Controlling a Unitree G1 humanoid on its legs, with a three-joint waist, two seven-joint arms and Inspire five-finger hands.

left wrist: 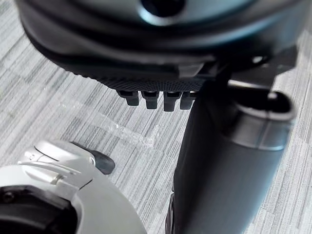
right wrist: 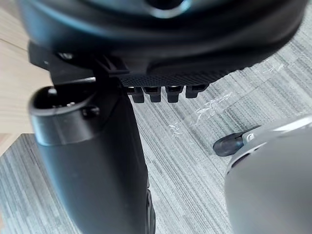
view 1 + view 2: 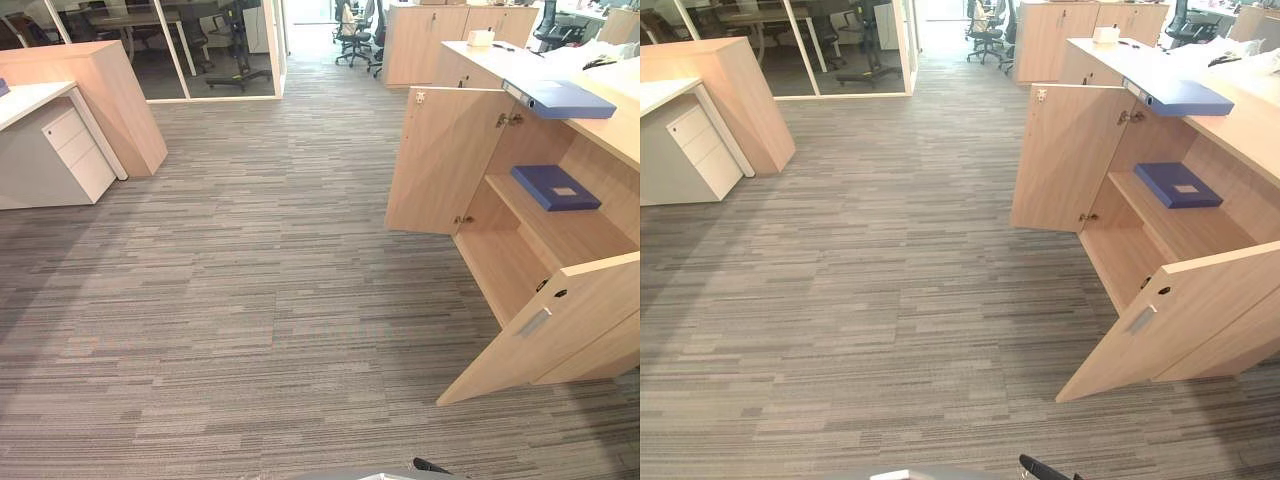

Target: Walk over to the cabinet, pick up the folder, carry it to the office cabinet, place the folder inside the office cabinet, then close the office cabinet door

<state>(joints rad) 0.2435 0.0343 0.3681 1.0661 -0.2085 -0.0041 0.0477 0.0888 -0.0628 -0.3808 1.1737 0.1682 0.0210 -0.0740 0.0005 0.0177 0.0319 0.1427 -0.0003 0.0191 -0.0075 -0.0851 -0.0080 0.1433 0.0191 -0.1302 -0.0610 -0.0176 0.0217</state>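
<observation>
Left eye view: folder (image 3: pixel 565 98) atop cabinet (image 3: pixel 603 132) looks stiff, light and slick, probably best gripped at its spine. Left hand (image 1: pixel 122 53) and right hand (image 2: pixel 161 53) are both open.

Cabinet shelf (image 3: pixel 578 233) bears 1 blue folder (image 3: pixel 555 187) (lying flat).

The left hand (image 1: pixel 146 53) is a rounded black shell with a finely dotted, rubbery palm patch. Its fingers (image 1: pixel 148 99) show as a row of short, squared black tips. Its thumb (image 1: pixel 214 175) is thick, matte black, with a glossy dark-grey collar. The right hand (image 2: pixel 161 53) looks the same.
</observation>
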